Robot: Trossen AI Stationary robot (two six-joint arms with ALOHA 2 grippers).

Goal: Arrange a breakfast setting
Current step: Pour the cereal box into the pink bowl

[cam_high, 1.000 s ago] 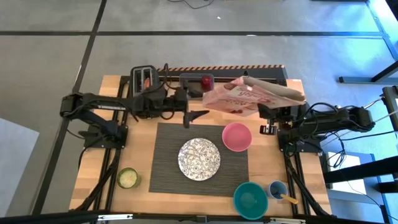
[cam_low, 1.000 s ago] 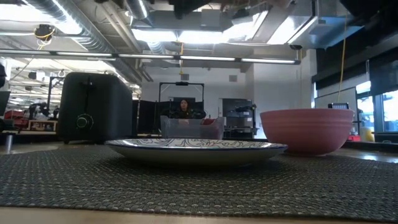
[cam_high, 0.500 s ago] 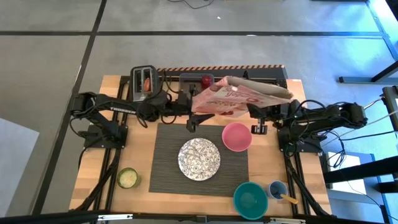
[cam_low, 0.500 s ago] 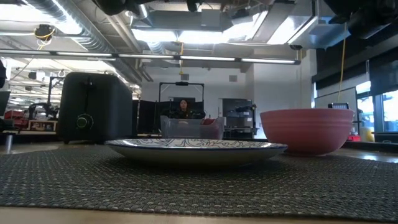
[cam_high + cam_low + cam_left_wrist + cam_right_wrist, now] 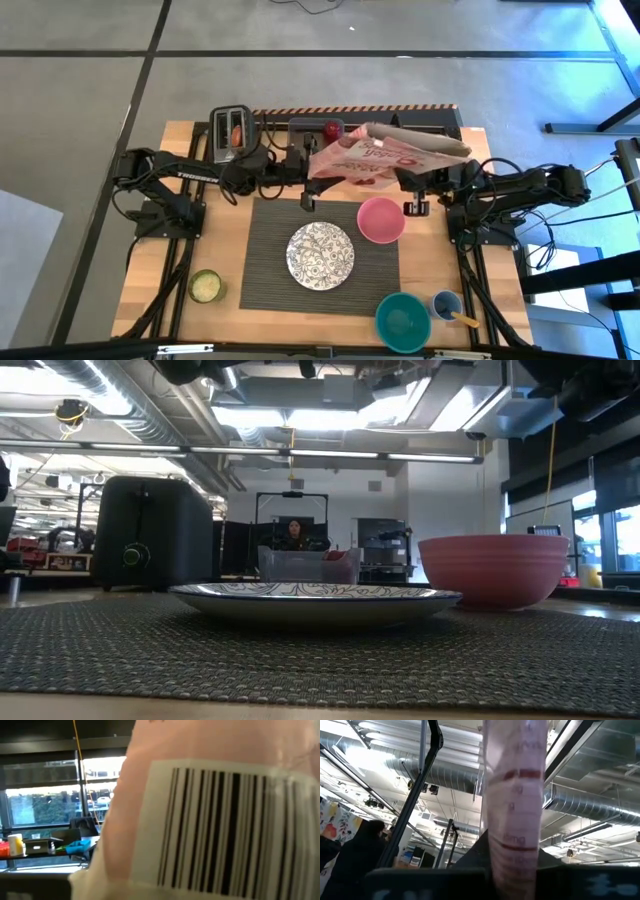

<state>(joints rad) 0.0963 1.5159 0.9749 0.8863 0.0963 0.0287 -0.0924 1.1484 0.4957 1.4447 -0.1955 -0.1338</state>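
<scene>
A pink printed bag (image 5: 385, 155) hangs in the air over the mat's far edge, between my two grippers. My right gripper (image 5: 413, 203) is shut on it. My left gripper (image 5: 306, 198) is at the bag's left end, and the bag's barcode (image 5: 225, 825) fills its wrist view. The dark grey ribbed mat (image 5: 270, 270) bears the patterned white plate (image 5: 320, 255) and the pink bowl (image 5: 381, 220). The red apple (image 5: 331, 130) sits at the table's far edge. A brownish round thing (image 5: 235, 130) stands in the toaster's slot. A spoon handle (image 5: 462, 318) sticks out of a small blue cup. My right gripper pinches a narrow gathered part of the bag (image 5: 512, 865) between its two fingers, at the bag's near edge right of its middle. The bag is lifted clear of the table and lies roughly level above the gripper.
The black toaster (image 5: 232, 132) stands at the far left. A teal bowl (image 5: 402, 320) and the blue cup (image 5: 446, 303) stand near the front right. An open green cup with pale contents stands at the front left. A dark rail runs along the far edge.
My right gripper has carried the bag toward the table's left, so the bag's left end now reaches my left gripper. My left arm has stretched toward the table's right and its gripper has turned. In the last half second little has moved.
</scene>
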